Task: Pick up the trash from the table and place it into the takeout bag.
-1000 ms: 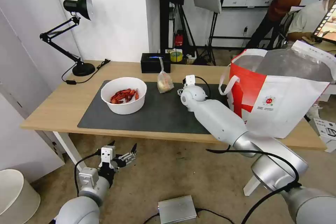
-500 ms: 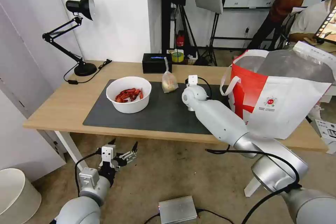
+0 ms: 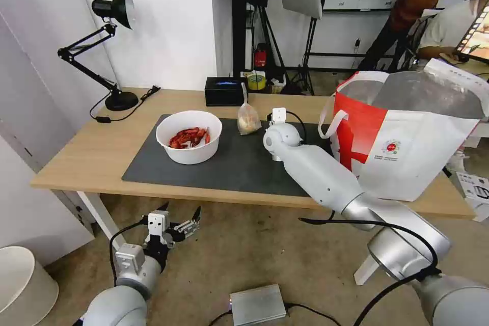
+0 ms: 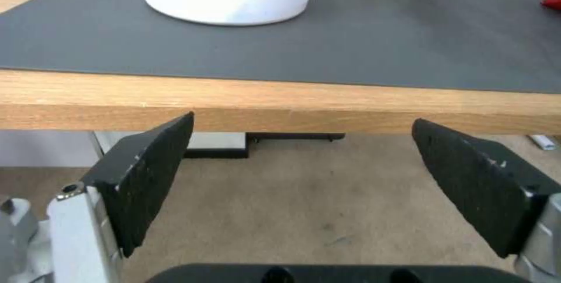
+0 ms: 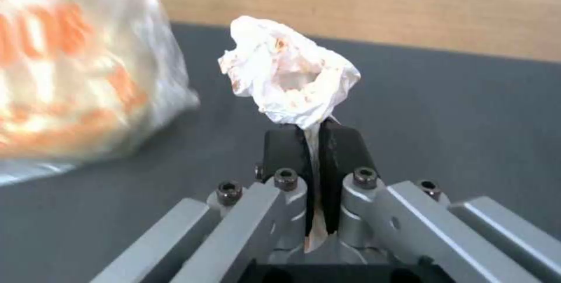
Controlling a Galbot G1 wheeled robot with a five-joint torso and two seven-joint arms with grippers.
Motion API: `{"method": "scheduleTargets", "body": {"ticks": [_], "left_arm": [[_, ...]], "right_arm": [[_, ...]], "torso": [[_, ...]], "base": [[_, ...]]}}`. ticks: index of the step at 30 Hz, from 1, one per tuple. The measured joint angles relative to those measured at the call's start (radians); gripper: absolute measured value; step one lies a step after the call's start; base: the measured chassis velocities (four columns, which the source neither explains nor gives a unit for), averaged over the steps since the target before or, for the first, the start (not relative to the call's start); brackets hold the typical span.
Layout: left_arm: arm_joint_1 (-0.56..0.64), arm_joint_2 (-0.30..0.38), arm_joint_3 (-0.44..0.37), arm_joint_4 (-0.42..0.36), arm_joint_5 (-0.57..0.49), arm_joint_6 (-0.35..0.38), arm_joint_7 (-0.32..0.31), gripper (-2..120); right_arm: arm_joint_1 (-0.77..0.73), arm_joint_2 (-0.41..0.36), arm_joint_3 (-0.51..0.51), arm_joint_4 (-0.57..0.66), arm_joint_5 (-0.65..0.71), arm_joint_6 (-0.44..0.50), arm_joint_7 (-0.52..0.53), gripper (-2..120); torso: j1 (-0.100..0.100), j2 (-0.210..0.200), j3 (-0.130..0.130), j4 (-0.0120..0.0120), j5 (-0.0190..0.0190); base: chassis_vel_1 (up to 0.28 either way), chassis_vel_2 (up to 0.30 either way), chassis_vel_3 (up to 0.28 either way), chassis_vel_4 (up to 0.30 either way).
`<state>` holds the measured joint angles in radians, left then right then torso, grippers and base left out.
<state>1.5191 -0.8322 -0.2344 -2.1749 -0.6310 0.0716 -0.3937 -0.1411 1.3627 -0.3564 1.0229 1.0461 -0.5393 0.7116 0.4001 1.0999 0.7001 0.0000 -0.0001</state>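
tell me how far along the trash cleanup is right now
Nothing visibly bagged yet. In hand: the right gripper is shut on the crumpled tissue above the mat. Left: the bowl of crayfish shells and knotted bag sit on the table; the left gripper waits open below its edge.

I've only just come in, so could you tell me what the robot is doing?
The right gripper is shut on a crumpled tissue over the mat, beside the knotted bag. The left gripper hangs open below the table edge. The bowl sits on the mat; the takeout bag stands open.
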Motion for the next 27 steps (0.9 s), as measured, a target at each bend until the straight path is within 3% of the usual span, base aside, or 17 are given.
{"method": "scheduleTargets", "body": {"ticks": [11, 15, 27], "left_arm": [[0.005, -0.001, -0.005, -0.005, 0.001, 0.000, -0.001, 100], [0.008, -0.001, -0.008, -0.012, 0.002, 0.000, -0.001, 100], [0.026, -0.003, -0.027, -0.036, 0.002, 0.001, -0.003, 100]], "right_arm": [[-0.030, -0.080, 0.008, 0.194, 0.055, 0.001, 0.064, 2], [-0.057, -0.179, 0.018, 0.452, 0.112, -0.003, 0.139, 2], [-0.032, -0.313, 0.063, 0.761, 0.246, -0.039, 0.270, 2]], "torso": [[0.000, 0.000, 0.000, 0.0000, 0.0001], [0.000, 0.000, 0.000, -0.0001, 0.0001], [0.000, 0.000, 0.000, 0.0001, 0.0001]], "base": [[0.000, 0.000, 0.000, 0.000], [0.000, 0.000, 0.000, 0.000], [0.000, 0.000, 0.000, 0.000]]}}
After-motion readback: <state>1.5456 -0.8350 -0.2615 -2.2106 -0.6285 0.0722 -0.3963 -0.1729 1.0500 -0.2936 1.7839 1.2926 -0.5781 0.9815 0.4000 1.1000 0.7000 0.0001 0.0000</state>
